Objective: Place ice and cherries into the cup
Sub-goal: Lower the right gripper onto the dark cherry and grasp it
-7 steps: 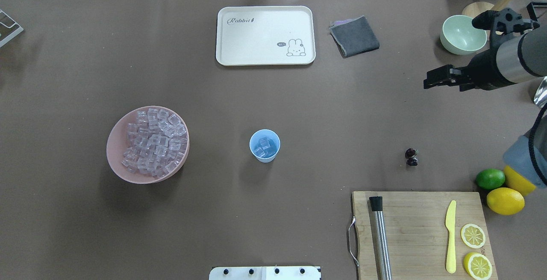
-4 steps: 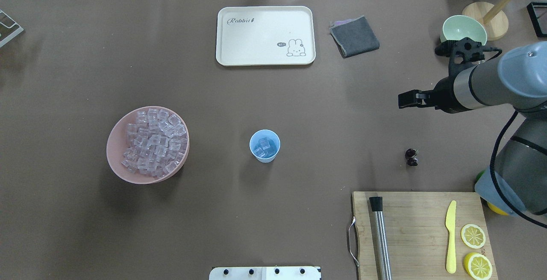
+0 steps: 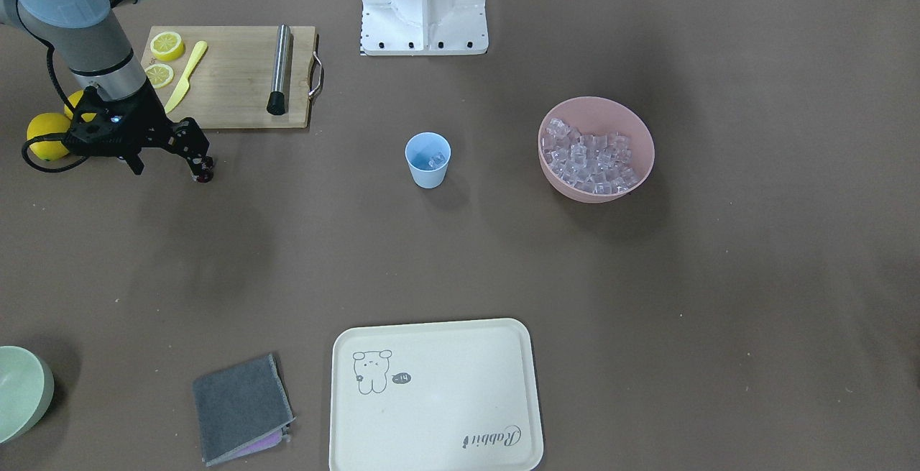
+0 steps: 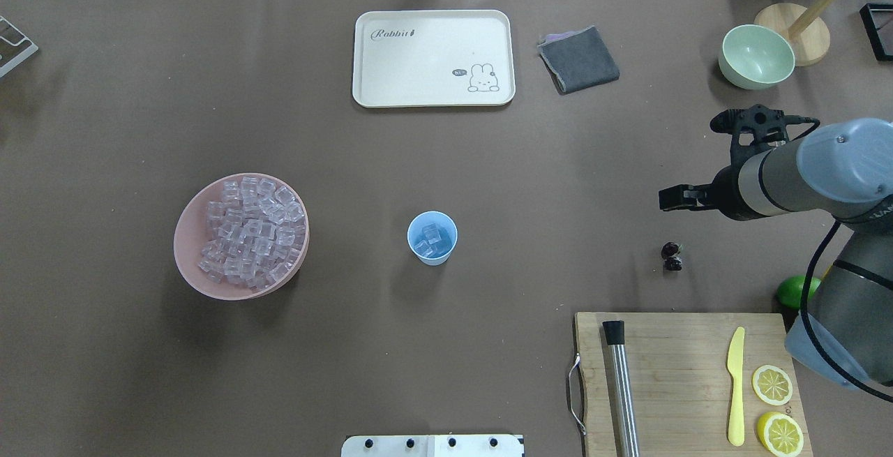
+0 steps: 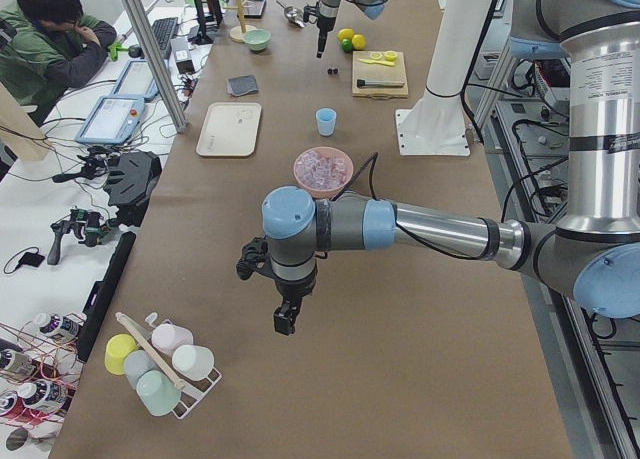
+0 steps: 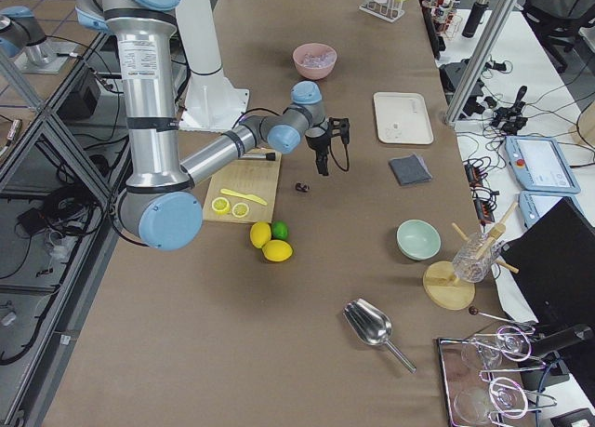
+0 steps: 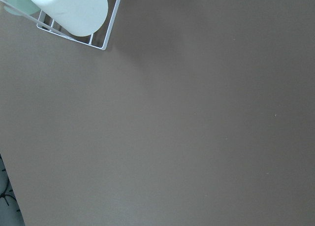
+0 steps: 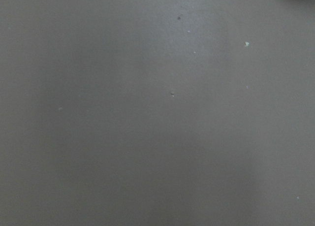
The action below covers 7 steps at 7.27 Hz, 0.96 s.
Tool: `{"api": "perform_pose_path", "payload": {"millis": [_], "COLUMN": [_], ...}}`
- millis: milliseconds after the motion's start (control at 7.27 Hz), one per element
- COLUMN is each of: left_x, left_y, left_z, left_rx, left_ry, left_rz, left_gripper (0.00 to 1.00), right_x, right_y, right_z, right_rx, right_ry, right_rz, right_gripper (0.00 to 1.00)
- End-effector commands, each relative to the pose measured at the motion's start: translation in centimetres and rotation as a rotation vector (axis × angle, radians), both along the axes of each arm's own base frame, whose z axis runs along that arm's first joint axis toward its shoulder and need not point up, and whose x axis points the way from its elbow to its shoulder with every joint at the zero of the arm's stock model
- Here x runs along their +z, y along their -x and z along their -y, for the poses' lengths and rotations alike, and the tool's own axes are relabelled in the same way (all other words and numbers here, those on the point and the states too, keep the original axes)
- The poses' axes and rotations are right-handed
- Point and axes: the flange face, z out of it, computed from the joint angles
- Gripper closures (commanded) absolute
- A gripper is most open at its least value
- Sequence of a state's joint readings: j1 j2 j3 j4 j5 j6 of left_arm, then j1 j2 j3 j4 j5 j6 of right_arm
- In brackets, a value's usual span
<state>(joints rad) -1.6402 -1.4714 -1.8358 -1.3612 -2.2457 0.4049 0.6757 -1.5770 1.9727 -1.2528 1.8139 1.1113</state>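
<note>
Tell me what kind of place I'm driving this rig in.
Most likely a robotics lab bench staged as a drinks-prep counter: an operator sits alongside with tablets, while the brown-covered table carries a cutting board and a pink bowl of ice.

One cup [image 3: 428,172], with a few cubes of ice [image 4: 432,235] in it, exact number unclear. One pink bowl [image 4: 190,248] heaped with ice, too many to count. One pair of cherries [image 4: 672,257]. One green bowl [image 4: 757,56], one tray [image 4: 432,59], one grey cloth [image 4: 579,59], one cutting board [image 4: 684,373], one yellow knife [image 4: 735,386], one steel bar [image 4: 621,387]. Two lemon slices [image 4: 771,384], two whole lemons [image 6: 277,250], one lime [image 4: 795,291]. One metal scoop [image 6: 372,326].
</note>
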Motion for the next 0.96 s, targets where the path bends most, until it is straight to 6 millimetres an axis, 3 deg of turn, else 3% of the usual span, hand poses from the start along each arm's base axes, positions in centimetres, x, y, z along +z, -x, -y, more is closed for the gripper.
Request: {"api": "perform_pose_path", "payload": {"millis": [0, 138, 413, 826], "left_x": [0.2, 0.3, 0.1, 0.2], "left_y": [0.0, 0.0, 0.0, 0.0], "left_z": [-0.1, -0.1, -0.1, -0.1], "left_rx": [0.000, 0.000, 0.002, 0.001], "left_ry": [0.003, 0.004, 0.000, -0.001], "left_rz": [0.000, 0.000, 0.000, 0.000], "left_gripper": [0.02, 0.02, 0.02, 0.02], "right_x": [1.4, 1.3, 1.5, 1.0], "right_y": [2.9, 4.1, 4.1, 4.4], "right_z": [-2.6, -3.2, -3.4, -3.6], "right_rx": [0.008, 0.005, 0.006, -0.002], "right_ry": [0.030, 0.014, 0.023, 0.020], "right_rz": [-0.063, -0.085, -0.097, -0.086], "right_gripper": [0.16, 0.22, 0.41, 1.00]}}
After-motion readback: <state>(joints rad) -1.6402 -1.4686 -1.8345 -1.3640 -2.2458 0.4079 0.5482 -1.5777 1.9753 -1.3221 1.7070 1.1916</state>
